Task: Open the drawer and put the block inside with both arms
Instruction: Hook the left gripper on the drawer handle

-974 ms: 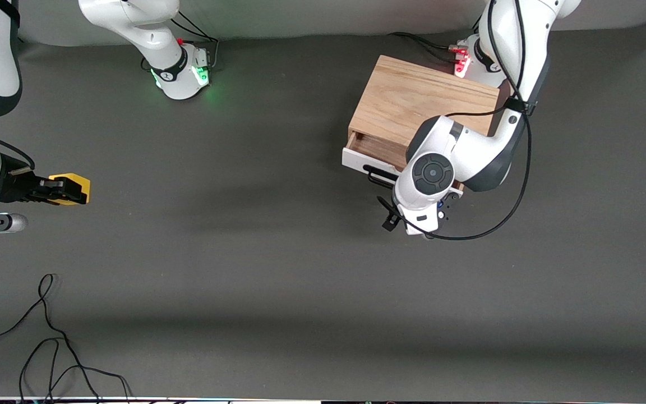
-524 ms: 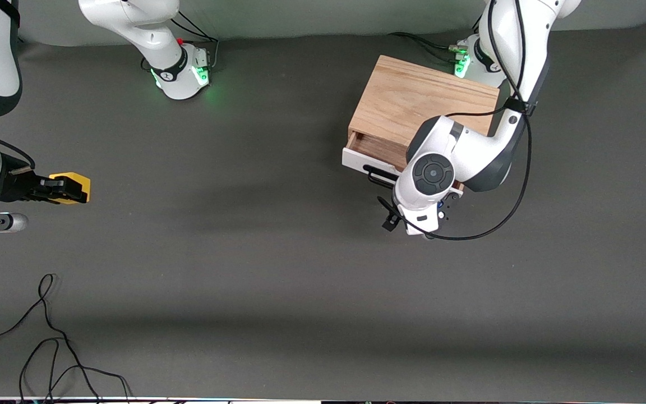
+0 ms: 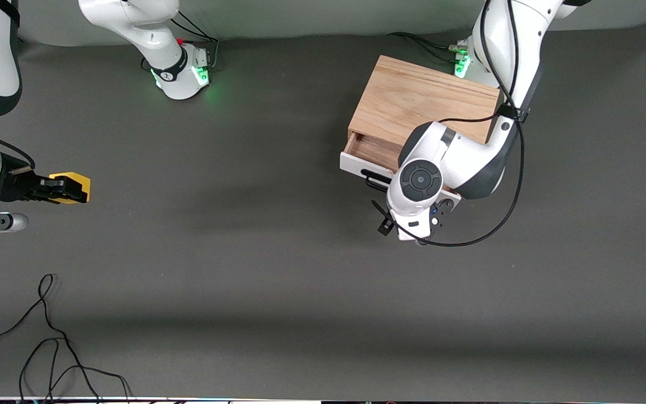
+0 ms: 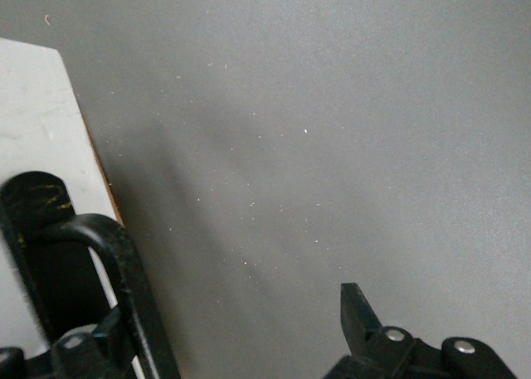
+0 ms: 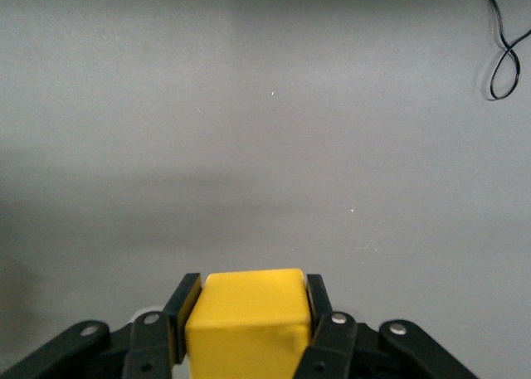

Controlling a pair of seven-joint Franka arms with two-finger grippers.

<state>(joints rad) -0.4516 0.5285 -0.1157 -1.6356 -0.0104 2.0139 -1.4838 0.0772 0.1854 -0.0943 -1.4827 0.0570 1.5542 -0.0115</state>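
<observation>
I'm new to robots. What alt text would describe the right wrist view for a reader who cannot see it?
A black two-finger right gripper is shut on a bright yellow block, seen from just above the fingers. Below it lies a plain grey table, with a loop of thin black cable at one corner.

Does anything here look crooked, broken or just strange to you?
Nothing looks broken or spilled. The wooden cabinet sits at a slant to the table's edges, its drawer only partly pulled out. The left gripper is open at the black handle. The right gripper holds the yellow block. Loose cable lies nearer the camera.
</observation>
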